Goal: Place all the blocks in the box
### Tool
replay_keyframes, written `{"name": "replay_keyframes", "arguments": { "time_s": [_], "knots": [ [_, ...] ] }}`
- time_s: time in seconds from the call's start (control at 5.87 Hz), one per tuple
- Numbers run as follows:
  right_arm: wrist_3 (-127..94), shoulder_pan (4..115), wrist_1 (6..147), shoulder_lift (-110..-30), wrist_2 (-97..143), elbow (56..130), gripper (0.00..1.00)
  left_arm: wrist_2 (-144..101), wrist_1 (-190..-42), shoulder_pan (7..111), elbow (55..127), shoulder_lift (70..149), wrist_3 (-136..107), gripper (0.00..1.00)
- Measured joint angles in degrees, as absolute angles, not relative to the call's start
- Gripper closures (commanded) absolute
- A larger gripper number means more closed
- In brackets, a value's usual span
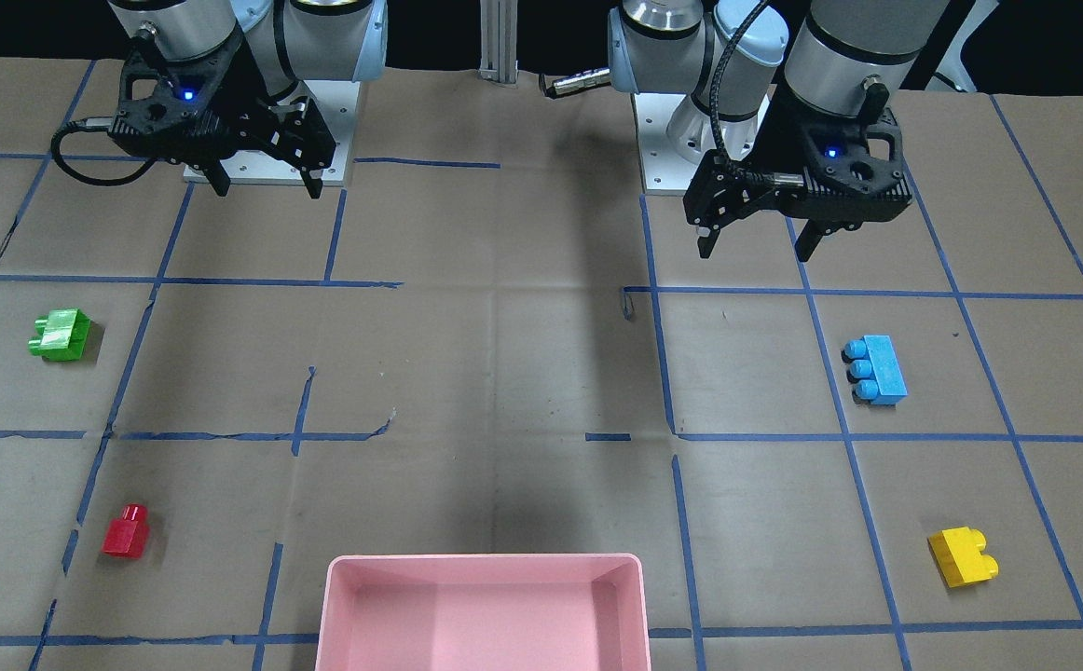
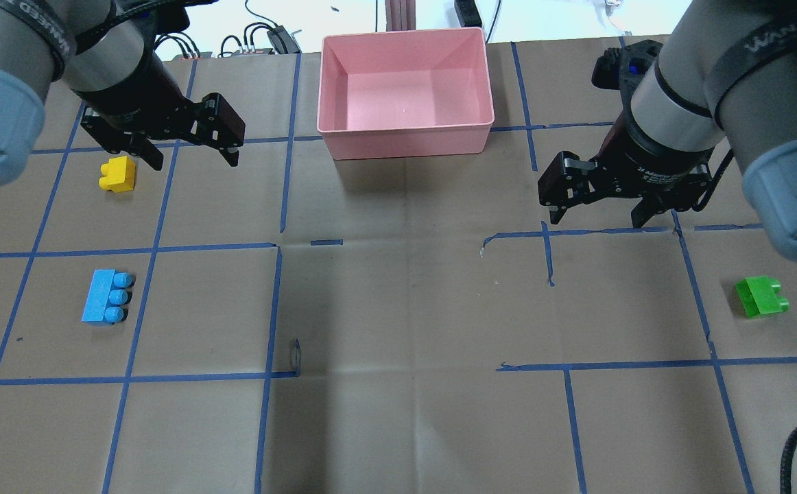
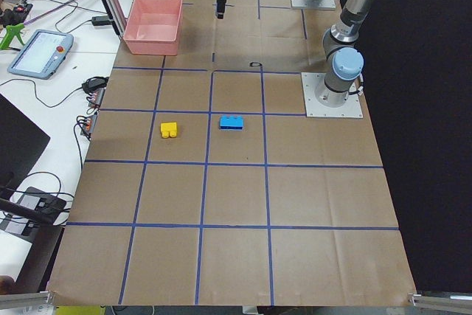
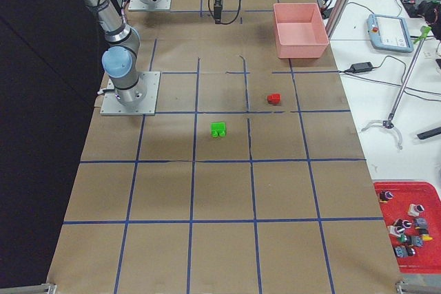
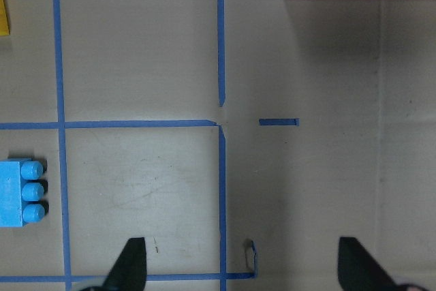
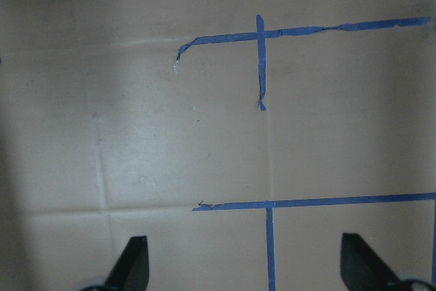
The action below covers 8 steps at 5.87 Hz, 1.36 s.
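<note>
Above the paper-covered bench [image 1: 504,373] I am holding both arms raised. My left end effector [image 1: 756,247] is hanging at the upper right of the front-facing view, fingers spread wide and gripping nothing. My right end effector [image 1: 268,186] is hanging at the upper left, spread just as wide and likewise empty. The pink box [image 1: 486,562] is sitting at the bottom centre of the frame. All four blocks are lying on the bench outside it. The green block [image 1: 61,335] is resting at the middle left and the red block [image 1: 126,532] at the lower left. The light blue block [image 1: 877,369] is lying at the middle right, studs pointing toward frame left (my left wrist camera is catching it at its own left edge). The yellow block [image 1: 961,556] is lying at the lower right. Each is sitting well apart from the box and from both end effectors.
</note>
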State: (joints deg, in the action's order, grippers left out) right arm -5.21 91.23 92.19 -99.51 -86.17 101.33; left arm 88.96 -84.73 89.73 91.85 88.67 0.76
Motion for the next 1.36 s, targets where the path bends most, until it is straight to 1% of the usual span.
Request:
{"name": "replay_keyframes", "arguments": {
  "time_s": [0.68,1.36],
  "knots": [
    [-5.4,91.2,93.0,-99.6,-86.1,103.6,0.0,89.0,-84.7,89.7,91.9,88.7,0.7,0.0],
    [-5.1,91.1,93.1,-99.4,-86.9,102.9,0.0,89.1,-84.7,89.6,92.1,88.7,0.8,0.0]
  ]
}}
